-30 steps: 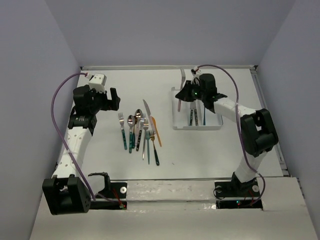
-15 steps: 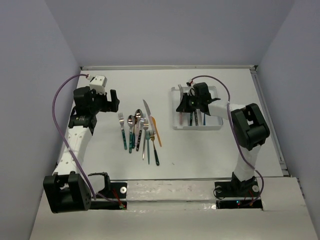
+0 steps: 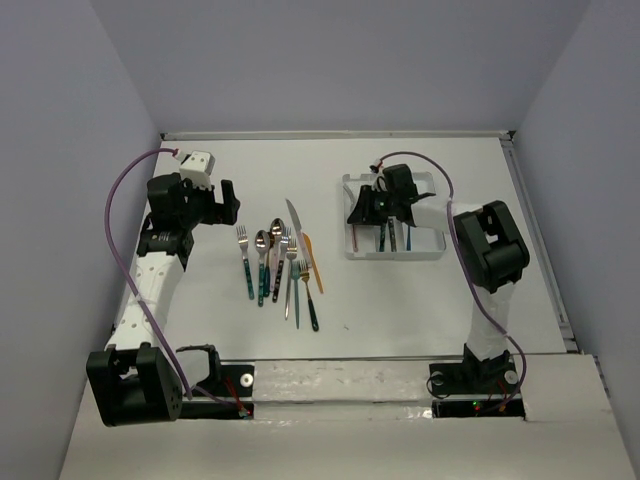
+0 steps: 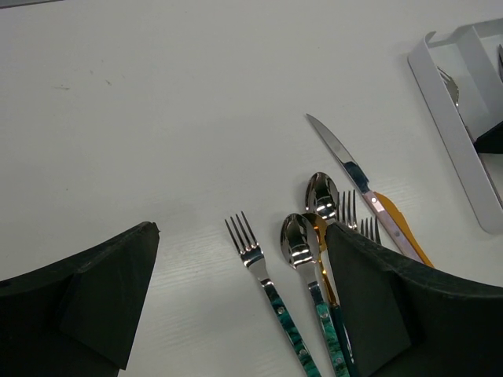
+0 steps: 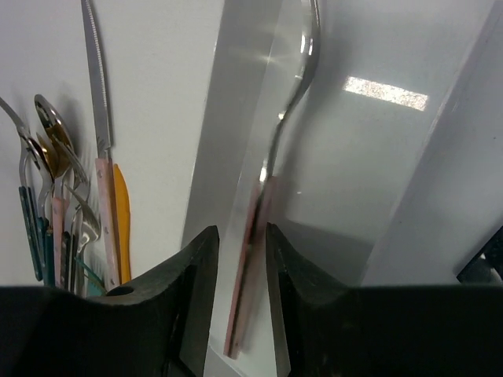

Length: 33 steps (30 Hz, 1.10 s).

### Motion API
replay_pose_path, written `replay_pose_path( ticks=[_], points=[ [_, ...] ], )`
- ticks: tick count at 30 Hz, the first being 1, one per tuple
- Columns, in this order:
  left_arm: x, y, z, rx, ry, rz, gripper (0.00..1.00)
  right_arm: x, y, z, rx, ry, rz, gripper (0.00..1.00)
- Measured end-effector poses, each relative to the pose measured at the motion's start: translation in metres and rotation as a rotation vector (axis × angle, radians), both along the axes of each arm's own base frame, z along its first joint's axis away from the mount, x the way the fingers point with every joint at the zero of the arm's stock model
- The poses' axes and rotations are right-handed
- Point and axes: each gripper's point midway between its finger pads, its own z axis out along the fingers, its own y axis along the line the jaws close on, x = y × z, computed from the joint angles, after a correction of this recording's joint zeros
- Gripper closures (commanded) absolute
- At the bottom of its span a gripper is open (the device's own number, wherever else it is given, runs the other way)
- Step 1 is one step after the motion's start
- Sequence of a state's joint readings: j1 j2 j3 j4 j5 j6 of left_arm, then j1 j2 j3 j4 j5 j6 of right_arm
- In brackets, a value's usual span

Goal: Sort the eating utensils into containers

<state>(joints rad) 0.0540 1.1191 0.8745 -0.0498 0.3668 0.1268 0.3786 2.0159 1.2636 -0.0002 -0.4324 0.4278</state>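
- Table (image 3: 400, 300): white and smooth. I expect flat pieces to skate on it when nudged.
- Tray (image 3: 400, 255): upper right of the top view, with three long compartments. Dark and teal handles lie in the middle and right ones. The right wrist view shows the left compartment and part of the next one.
- Loose utensils (image 3: 283, 262): a tight row at the centre of the top view, handles towards the bottom edge, several touching or overlapping.
  - Judgement: they are light, stiff and slick, and lie low on the surface.
  - Best hold is a pinch across the handle near mid-length, taking the outer pieces first.
- Left gripper (image 3: 228, 202): fingers spread wide with nothing between them, hanging above the table left of the row. Its wrist view shows fork tines and spoon bowls that the top view blurs.
- Right gripper (image 5: 242, 232): low over the tray's left compartment. The jaws stand slightly apart, wider than the handle between them, so it does not look clamped.
- Pink-handled piece (image 5: 250, 267): lies lengthwise in that compartment. Its head is seen edge-on, so I cannot tell fork from spoon. The top view hides only the middle of it under the gripper.
- Knife (image 4: 346, 161): at the right edge of the row, with an orange handle (image 4: 405, 239) just beside it.
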Motion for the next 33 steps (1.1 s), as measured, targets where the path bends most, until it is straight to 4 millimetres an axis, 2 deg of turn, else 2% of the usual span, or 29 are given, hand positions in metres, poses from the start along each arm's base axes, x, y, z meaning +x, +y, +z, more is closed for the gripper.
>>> replay_pose_path(
  ticks=[9,14,26,29,30,31,33],
  points=[
    [0.000,-0.001,0.000,-0.003,-0.001,-0.008,0.01,0.006,-0.009,-0.003,-0.066,0.012,-0.075,0.64],
    [-0.001,-0.002,0.000,-0.005,-0.001,-0.014,0.01,0.009,-0.013,-0.003,-0.148,-0.001,-0.105,0.67],
    [-0.001,-0.003,0.002,-0.004,-0.006,-0.019,0.01,0.014,-0.008,0.008,-0.287,-0.078,-0.117,0.69],
    [-0.001,-0.003,0.002,-0.003,-0.006,-0.019,0.01,0.008,0.001,0.015,-0.348,-0.127,-0.102,0.69],
    [-0.001,-0.003,0.002,-0.001,-0.007,-0.019,0.01,0.001,0.009,0.023,-0.362,-0.152,-0.087,0.68],
    [-0.001,-0.002,0.002,0.000,-0.007,-0.019,0.01,-0.005,0.018,0.034,-0.379,-0.196,-0.067,0.65],
    [-0.001,-0.001,0.002,0.004,-0.008,-0.016,0.01,-0.026,0.052,0.068,-0.378,-0.308,0.005,0.62]
  ],
)
